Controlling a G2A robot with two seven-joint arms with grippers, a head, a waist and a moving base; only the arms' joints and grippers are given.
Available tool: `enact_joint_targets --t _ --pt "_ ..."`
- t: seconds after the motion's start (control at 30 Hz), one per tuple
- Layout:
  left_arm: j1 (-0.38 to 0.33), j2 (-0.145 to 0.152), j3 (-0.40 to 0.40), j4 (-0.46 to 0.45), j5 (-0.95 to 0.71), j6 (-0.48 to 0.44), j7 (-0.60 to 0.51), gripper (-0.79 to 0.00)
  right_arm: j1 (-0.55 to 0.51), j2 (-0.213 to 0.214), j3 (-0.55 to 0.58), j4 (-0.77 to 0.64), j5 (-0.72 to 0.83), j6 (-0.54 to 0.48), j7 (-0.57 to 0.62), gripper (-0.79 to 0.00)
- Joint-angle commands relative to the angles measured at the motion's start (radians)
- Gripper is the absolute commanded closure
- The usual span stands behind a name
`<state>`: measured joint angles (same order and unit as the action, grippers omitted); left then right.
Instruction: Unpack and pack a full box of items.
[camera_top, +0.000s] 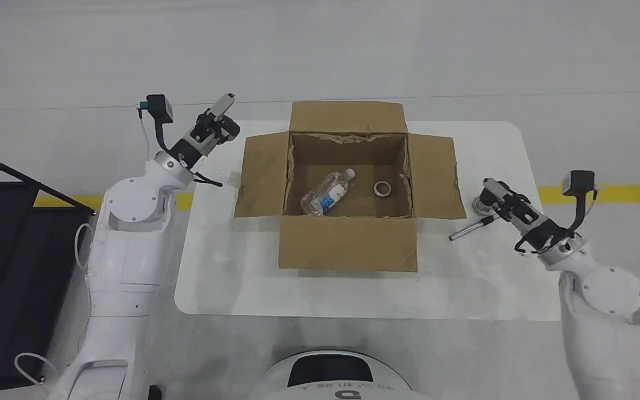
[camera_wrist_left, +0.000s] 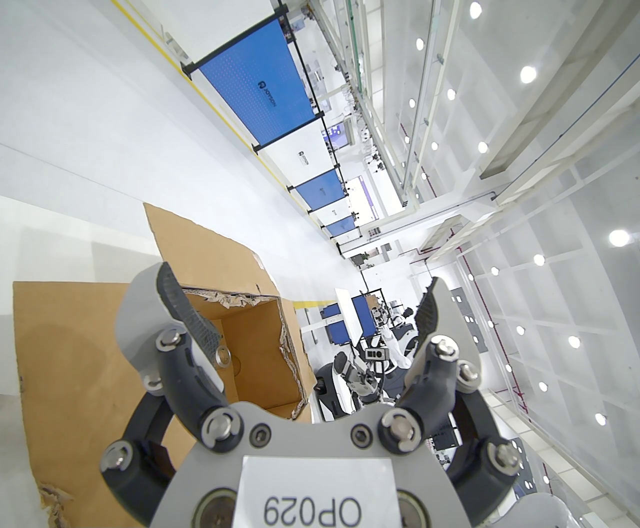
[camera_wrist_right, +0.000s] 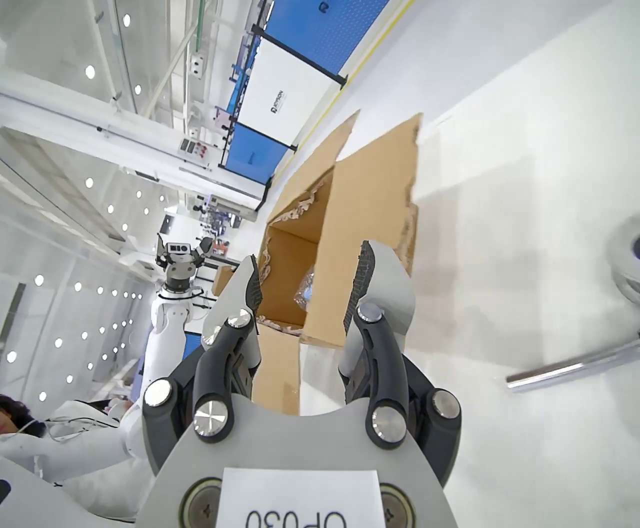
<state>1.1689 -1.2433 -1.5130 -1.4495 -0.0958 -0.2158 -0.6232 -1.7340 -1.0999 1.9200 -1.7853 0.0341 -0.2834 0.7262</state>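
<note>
White bench (camera_top: 480, 290), rounded corners, matte top, at the centre of the top view. Pale grey floor (camera_top: 400, 50) all round it, crossed by a yellow line (camera_top: 70, 200) that shows at mid-left and mid-right of the frame. Dark frame (camera_top: 20, 250) at the left edge. The hall beyond has blue partition panels (camera_wrist_left: 260, 95) and rows of round ceiling lights (camera_wrist_left: 527, 74).

Cardboard box (camera_top: 348, 245): upper middle of the bench, open, all four flaps folded outward. Contents:
- Clear plastic bottle (camera_top: 328, 191), on its side and slanted, in the left half of the box floor.
- Tape roll (camera_top: 382, 188), lying flat in the right half, apart from the bottle.

Metal rod (camera_top: 468, 231): on the bench just right of the box's right flap, slanted.

Rounded grey-white object (camera_wrist_right: 625, 260): near the rod in the right wrist view, kind not clear.

Left pincer (camera_top: 226, 100): upper left of the frame, by the bench's upper-left corner, left of the box. Its fingers are spread wide and hold nothing.

Right pincer (camera_top: 490, 192): mid-right of the frame, just beyond the right flap, near the rod. Its fingers are parted and hold nothing.
</note>
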Motion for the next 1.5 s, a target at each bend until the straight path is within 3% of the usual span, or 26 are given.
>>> enact_joint_targets --t 0.0,0.4,0.6,0.77,0.93,1.07,1.23,1.47 --pt "0.000 0.000 0.000 0.000 -0.001 0.000 0.000 -0.785 -0.005 -0.001 -0.003 -0.017 -0.018 0.008 -0.015 -0.785" --pt "0.000 0.000 0.000 0.000 -0.001 0.000 0.000 -0.785 -0.004 -0.001 -0.006 -0.020 -0.018 0.005 -0.014 -0.785" --pt "0.000 0.000 0.000 0.000 -0.001 0.000 0.000 -0.785 0.011 0.002 -0.076 -0.235 -0.243 0.065 -0.056 -0.785" --pt "0.000 0.000 0.000 0.000 -0.001 0.000 0.000 -0.785 0.045 0.009 -0.154 -0.379 -0.375 0.099 0.016 -0.785" --pt "0.000 0.000 0.000 0.000 -0.001 0.000 0.000 -0.785 0.192 0.018 -0.338 -0.410 -0.571 0.183 0.195 -0.785" --pt "0.000 0.000 0.000 0.000 -0.001 0.000 0.000 -0.785 0.378 0.009 -0.527 -0.302 -0.624 0.239 0.286 -0.785" --pt "0.000 0.000 0.000 0.000 -0.001 0.000 0.000 -0.785 0.549 -0.011 -0.689 -0.166 -0.658 0.305 0.322 -0.785" --pt "0.000 0.000 0.000 0.000 -0.001 0.000 0.000 -0.785 0.696 -0.040 -0.870 -0.012 -0.748 0.420 0.383 -0.785"
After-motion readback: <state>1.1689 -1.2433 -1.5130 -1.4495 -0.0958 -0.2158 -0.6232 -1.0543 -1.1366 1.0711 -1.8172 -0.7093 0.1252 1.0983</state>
